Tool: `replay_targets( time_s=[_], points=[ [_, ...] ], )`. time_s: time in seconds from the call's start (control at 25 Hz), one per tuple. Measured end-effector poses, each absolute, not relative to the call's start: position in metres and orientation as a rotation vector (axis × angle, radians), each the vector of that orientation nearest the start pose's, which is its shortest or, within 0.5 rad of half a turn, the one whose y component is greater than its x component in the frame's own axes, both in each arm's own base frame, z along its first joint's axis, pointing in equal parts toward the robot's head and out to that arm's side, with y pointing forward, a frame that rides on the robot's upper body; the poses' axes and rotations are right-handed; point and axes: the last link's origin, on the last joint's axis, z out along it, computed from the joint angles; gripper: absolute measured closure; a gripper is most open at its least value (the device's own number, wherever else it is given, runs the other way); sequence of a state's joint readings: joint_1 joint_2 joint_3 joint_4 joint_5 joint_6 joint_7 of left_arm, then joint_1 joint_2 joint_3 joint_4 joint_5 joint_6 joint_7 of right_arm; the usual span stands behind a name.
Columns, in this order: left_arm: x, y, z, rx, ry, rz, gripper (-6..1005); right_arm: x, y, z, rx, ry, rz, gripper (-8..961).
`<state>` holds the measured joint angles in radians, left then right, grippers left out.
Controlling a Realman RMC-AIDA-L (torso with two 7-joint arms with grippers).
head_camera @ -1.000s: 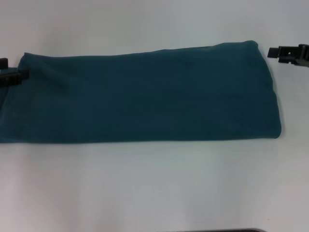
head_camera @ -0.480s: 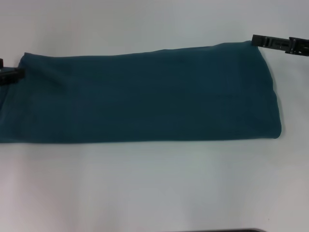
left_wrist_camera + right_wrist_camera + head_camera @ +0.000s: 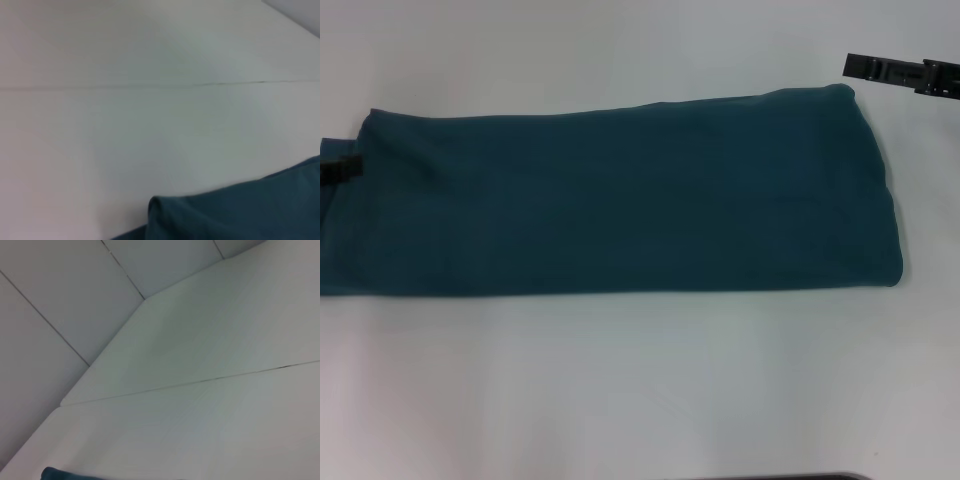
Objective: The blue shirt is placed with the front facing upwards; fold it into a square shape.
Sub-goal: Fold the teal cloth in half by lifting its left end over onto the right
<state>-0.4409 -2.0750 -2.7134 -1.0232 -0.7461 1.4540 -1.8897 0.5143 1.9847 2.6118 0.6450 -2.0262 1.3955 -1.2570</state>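
Two grippers flank the shirt [image 3: 620,195], a long band across the table [image 3: 640,390]: left gripper [image 3: 340,168] at its left end, right gripper [image 3: 865,68] just off the far right corner (finger state: I cannot tell). Risk: uneven corner grabs skew the fold.

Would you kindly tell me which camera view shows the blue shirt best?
The head view: the blue shirt lies there as a long folded band, nearly whole, on the table. The left wrist view catches only one end, and the right wrist view a tiny corner.
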Motion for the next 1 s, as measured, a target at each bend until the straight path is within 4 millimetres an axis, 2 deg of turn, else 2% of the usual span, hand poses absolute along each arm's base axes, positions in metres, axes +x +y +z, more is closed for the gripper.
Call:
replay_targets(
  time_s=[0.08, 0.32, 0.4, 0.72, 1.0],
  points=[
    [-0.344, 0.324, 0.093, -2.192, -1.235, -0.259, 251, 0.311, 0.357, 0.061, -2.237, 1.316, 0.743, 9],
    [-0.349, 0.333, 0.096, -2.1, -1.375, -0.162, 138, 0.308, 0.36, 0.063, -2.237, 1.307, 0.751, 8],
    [-0.348, 0.336, 0.096, -2.093, -1.396, -0.13, 136, 0.307, 0.361, 0.063, -2.24, 1.304, 0.752, 8],
    [-0.337, 0.35, 0.092, -2.115, -1.372, -0.087, 128, 0.305, 0.363, 0.064, -2.239, 1.297, 0.759, 9],
    [-0.327, 0.374, 0.084, -2.108, -1.334, -0.078, 133, 0.304, 0.363, 0.066, -2.228, 1.295, 0.79, 9]
  ],
)
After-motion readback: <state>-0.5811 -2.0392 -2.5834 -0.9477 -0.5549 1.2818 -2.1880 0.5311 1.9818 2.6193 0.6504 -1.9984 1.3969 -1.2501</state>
